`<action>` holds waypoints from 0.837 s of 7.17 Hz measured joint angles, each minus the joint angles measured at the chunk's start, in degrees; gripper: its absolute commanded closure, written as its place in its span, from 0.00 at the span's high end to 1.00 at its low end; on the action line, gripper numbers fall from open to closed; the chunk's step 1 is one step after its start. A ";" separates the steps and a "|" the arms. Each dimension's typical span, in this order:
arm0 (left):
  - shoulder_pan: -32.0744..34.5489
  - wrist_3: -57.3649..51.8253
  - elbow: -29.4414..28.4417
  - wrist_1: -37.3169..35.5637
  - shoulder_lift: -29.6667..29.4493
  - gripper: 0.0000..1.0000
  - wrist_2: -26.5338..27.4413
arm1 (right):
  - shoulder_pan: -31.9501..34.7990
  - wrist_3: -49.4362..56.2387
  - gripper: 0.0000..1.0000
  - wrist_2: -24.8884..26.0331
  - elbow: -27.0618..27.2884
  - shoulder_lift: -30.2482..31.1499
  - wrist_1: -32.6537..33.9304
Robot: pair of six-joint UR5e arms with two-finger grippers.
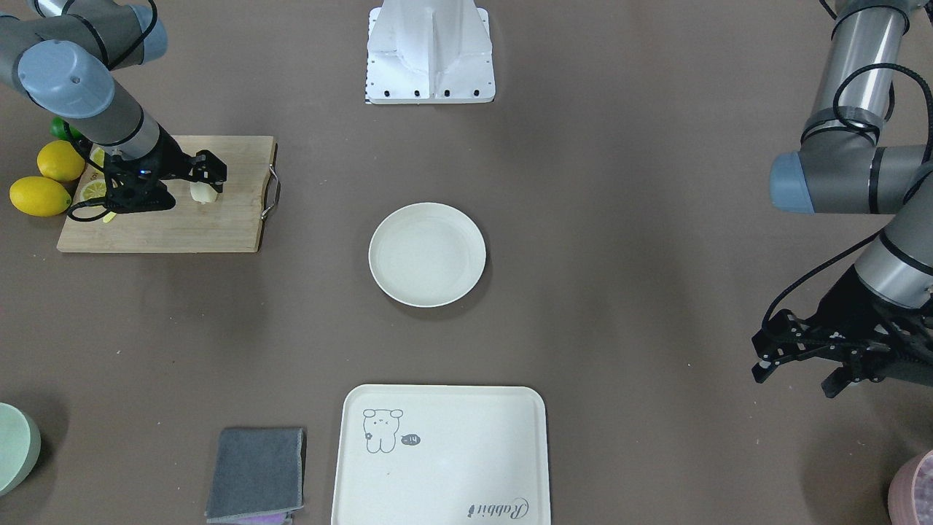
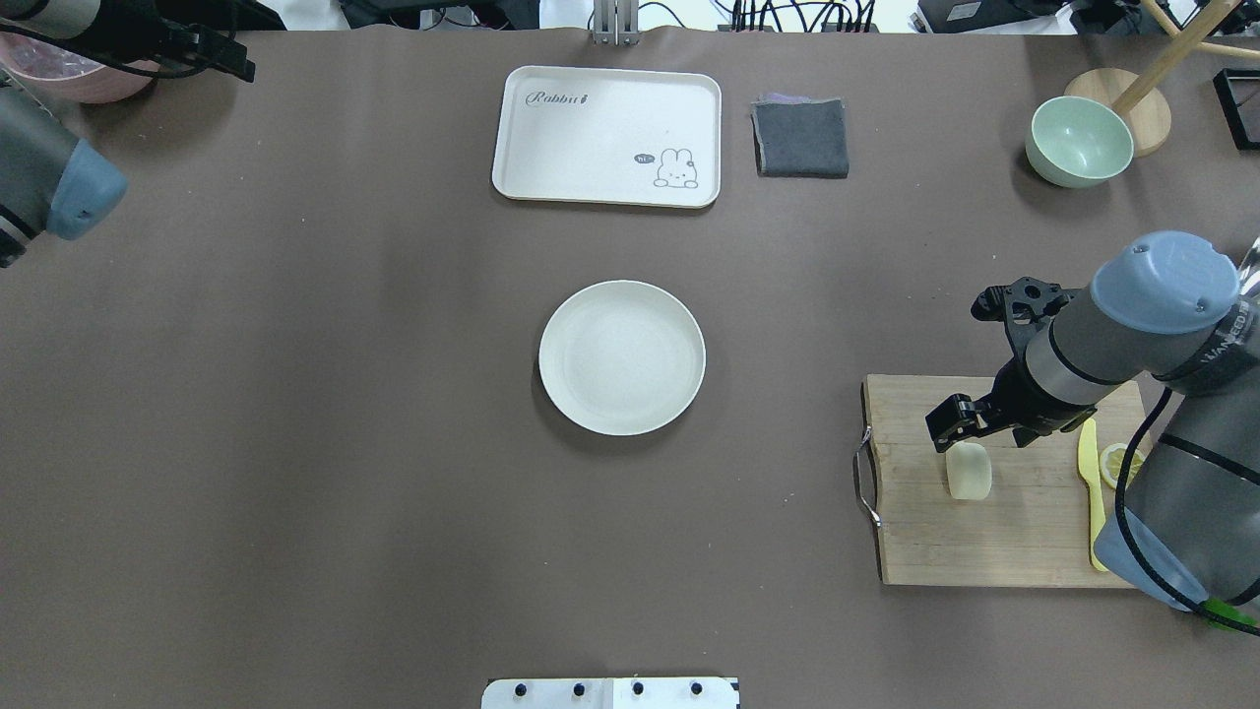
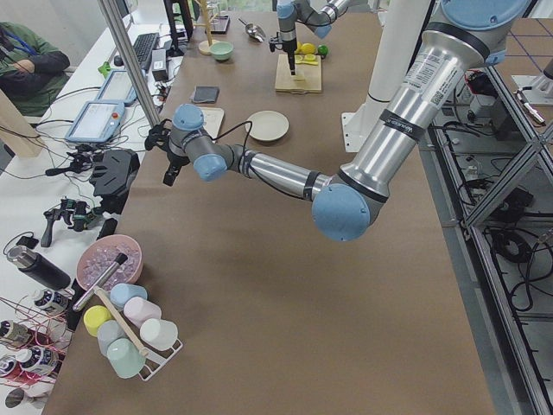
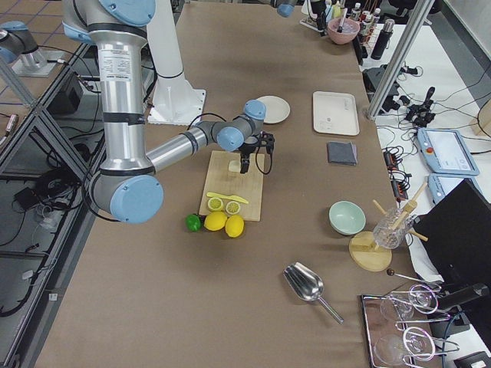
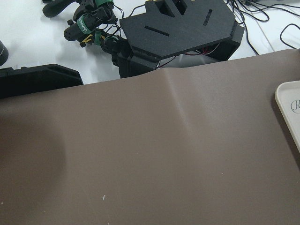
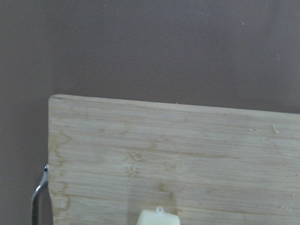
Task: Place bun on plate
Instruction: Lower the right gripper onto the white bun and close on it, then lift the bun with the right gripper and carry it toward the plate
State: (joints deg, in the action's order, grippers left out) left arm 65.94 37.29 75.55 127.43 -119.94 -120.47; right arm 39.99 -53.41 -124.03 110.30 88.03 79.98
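Note:
The bun (image 2: 968,470), a small pale cream lump, stands on the wooden cutting board (image 2: 994,542) at the table's right side; it also shows in the front view as the bun (image 1: 203,192) and at the bottom edge of the right wrist view as the bun (image 6: 157,218). My right gripper (image 2: 957,421) hangs just over the bun, its fingers open above it, and the bun rests on the board. The plate (image 2: 622,357), round and off-white, sits bare at the table's centre, well to the left of the board. My left gripper (image 1: 794,375) hovers open and holds nothing at the far left.
On the board lie a yellow knife (image 2: 1091,492) and a lemon slice (image 2: 1117,463); whole lemons (image 1: 44,182) sit beside it. A cream tray (image 2: 607,135), grey cloth (image 2: 801,138) and green bowl (image 2: 1079,141) line the far edge. A pink bowl (image 2: 59,74) stands far left.

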 measured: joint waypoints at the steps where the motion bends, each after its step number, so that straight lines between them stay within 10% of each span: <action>1: -0.30 0.03 0.00 0.11 -0.01 0.97 0.62 | -0.77 -0.64 0.81 0.19 0.04 0.08 -0.05; 2: -0.41 0.03 -0.03 0.16 0.02 0.97 1.24 | -1.28 -0.93 0.67 0.40 0.07 0.13 -0.08; 4: -0.56 0.00 -0.04 0.26 0.14 0.97 2.66 | -2.15 -0.96 0.00 0.70 0.08 0.24 -0.09; 6: -1.28 0.05 -0.05 0.35 0.30 0.97 4.59 | -2.64 -0.79 0.00 0.84 0.07 0.28 -0.08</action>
State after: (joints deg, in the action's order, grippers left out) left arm 64.66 37.34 75.50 127.78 -119.64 -115.88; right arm 37.34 -54.20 -123.19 110.37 88.30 79.91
